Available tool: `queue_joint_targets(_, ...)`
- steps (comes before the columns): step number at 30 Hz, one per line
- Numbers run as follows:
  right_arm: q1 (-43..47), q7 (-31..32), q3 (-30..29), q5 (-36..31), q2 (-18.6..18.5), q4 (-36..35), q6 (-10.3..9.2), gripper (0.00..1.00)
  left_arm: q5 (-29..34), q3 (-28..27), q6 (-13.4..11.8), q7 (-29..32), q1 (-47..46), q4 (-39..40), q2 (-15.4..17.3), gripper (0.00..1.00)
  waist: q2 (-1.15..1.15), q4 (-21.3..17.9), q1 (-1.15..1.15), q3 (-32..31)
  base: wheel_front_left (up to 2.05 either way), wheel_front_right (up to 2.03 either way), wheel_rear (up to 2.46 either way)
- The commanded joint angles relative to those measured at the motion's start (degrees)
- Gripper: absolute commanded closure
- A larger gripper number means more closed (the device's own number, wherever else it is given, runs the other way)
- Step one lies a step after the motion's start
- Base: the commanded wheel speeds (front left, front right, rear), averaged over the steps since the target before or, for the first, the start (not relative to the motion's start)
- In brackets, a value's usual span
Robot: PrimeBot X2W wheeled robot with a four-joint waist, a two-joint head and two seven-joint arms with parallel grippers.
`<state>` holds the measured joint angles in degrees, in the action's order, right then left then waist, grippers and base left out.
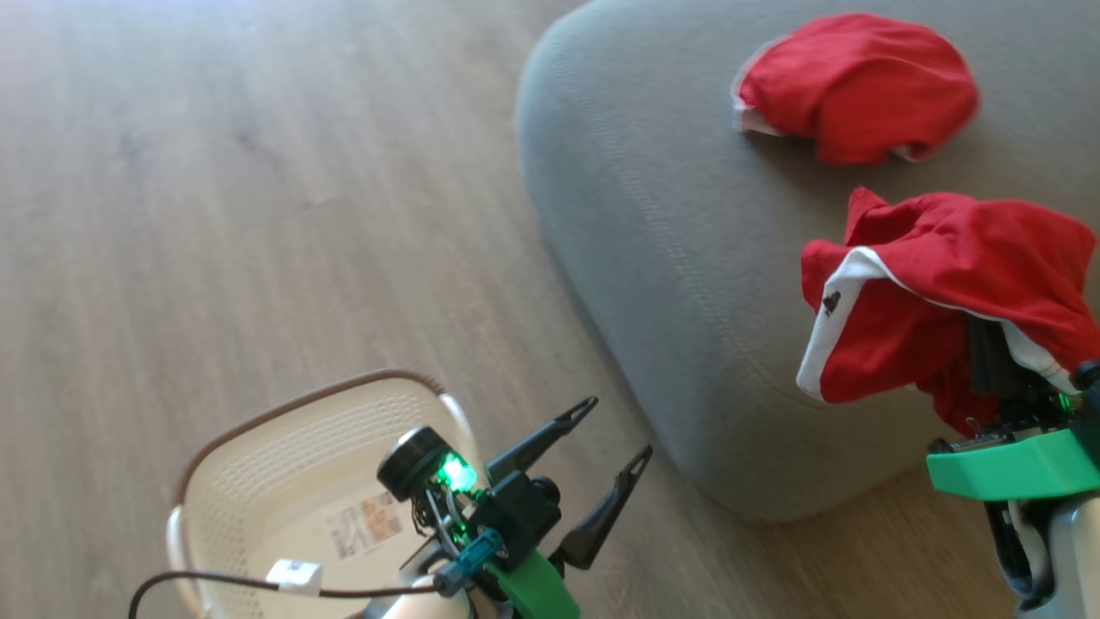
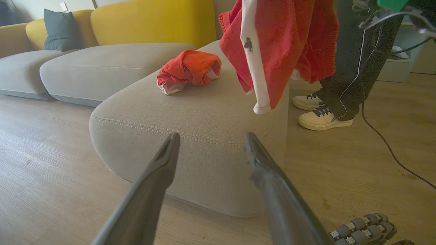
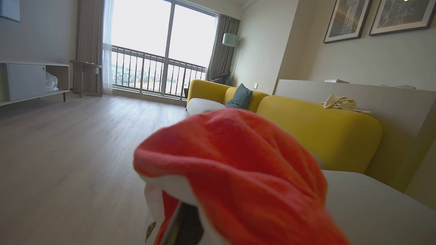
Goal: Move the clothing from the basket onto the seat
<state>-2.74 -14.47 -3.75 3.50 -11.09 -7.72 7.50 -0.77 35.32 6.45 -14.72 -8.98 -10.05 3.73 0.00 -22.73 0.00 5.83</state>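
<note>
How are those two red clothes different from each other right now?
The far garment lies bunched on the grey seat; the near garment hangs from the right gripper. The far garment shows little white; the near garment shows a long white stripe with a dark mark. Both are red with white trim.

The basket (image 1: 284, 464) sits lower left on the floor (image 1: 215, 215), the seat (image 1: 670, 258) upper right. The first garment (image 1: 859, 86) lies on the seat; the second garment (image 1: 928, 292) hangs at the right, over the seat.

Bright daylight thru blown-out window (image 3: 143, 34), glare on floor (image 1: 129, 43) at head view's top-left, red garment (image 3: 238, 177) blurred up close in rt wrist view, wide-angle bend twd wrist-view edges.
</note>
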Motion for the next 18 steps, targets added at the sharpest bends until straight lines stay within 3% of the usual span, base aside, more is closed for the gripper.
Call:
queue_joint_targets(1,-0.7,-0.5,0.6,-0.4,-0.5,-2.4,-0.01,1.0,0.2,-1.5,0.2,-0.3,-2.9,2.2,0.1,0.0,0.0,-3.4,0.0,0.5,0.0,0.0,0.0)
queue_joint_targets(6,-0.2,-0.5,-0.3,-0.1,0.0,-2.9,-0.01,1.0,-0.2,-1.7,-0.1,-0.3,-2.5,2.4,0.0,0.0,0.0,-7.2,0.0,0.7,0.0,0.0,0.0)
queue_joint_targets(18,1.0,-0.5,-3.3,-0.3,1.9,-4.4,-0.01,1.0,-0.6,0.9,0.6,-0.3,-3.3,1.7,-0.1,0.0,0.0,-8.1,0.0,2.2,0.0,0.0,0.0)
